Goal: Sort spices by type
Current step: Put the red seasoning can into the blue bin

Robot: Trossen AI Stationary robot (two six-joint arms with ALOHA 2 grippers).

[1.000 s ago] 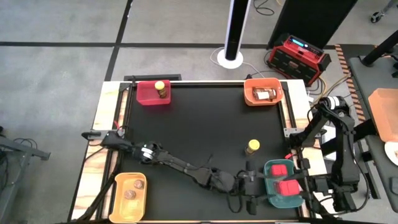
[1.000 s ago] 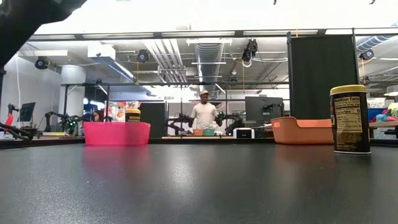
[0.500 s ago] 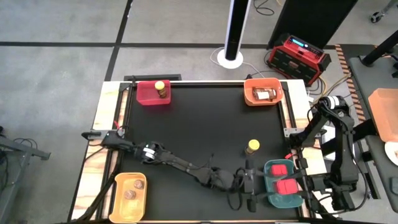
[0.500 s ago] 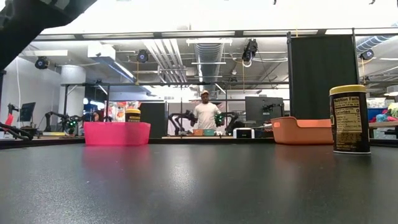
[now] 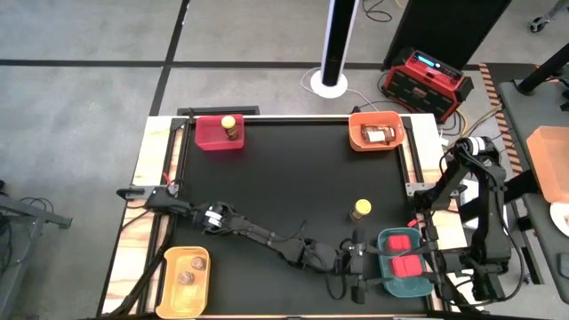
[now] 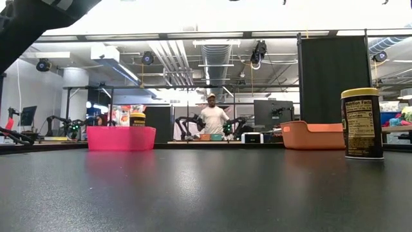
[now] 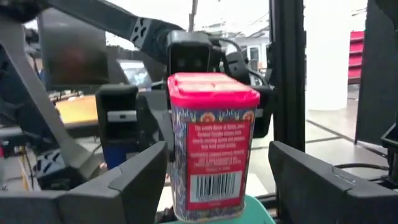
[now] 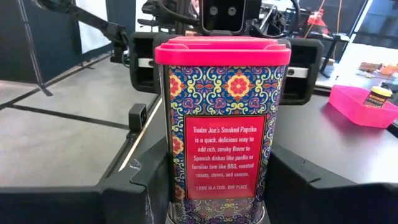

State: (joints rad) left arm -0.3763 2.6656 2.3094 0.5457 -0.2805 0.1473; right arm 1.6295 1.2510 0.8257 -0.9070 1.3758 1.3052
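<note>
Counter (image 5: 284, 187), black, four bins at its corners.

- Pink bin (image 5: 213, 135), far left corner: one yellow-lidded jar (image 5: 229, 127) standing inside.
- Orange bin (image 5: 378, 120), far right corner: brownish jar or jars (image 5: 378, 135) lying sideways inside; their number cannot be told.
- Yellow bin (image 5: 173, 277), near left corner: two tiny round jars (image 5: 189, 268) inside, close together.
- Teal bin (image 5: 384, 267), near right corner: one red tin inside, toward the far side (image 5: 400, 241); another held above the bin by the right end effector.
- Loose jar (image 5: 360, 210), yellow lid, dark label, upright on the bare counter just beyond the teal bin; the low view shows it at its right edge.

Left arm: stretched low across the near half of the counter, left end effector (image 5: 356, 262) just beside the teal bin's left wall, its fingers spread wide, holding nothing. Its wrist view looks straight at an upright red tin held above the bin.

Right arm: folded at the counter's right edge, right end effector (image 8: 217, 158) at the teal bin, facing the left one. A red tin labelled smoked paprika fills its wrist view; it is gripped.

Person (image 6: 211, 120): standing in the room far behind the counter.
</note>
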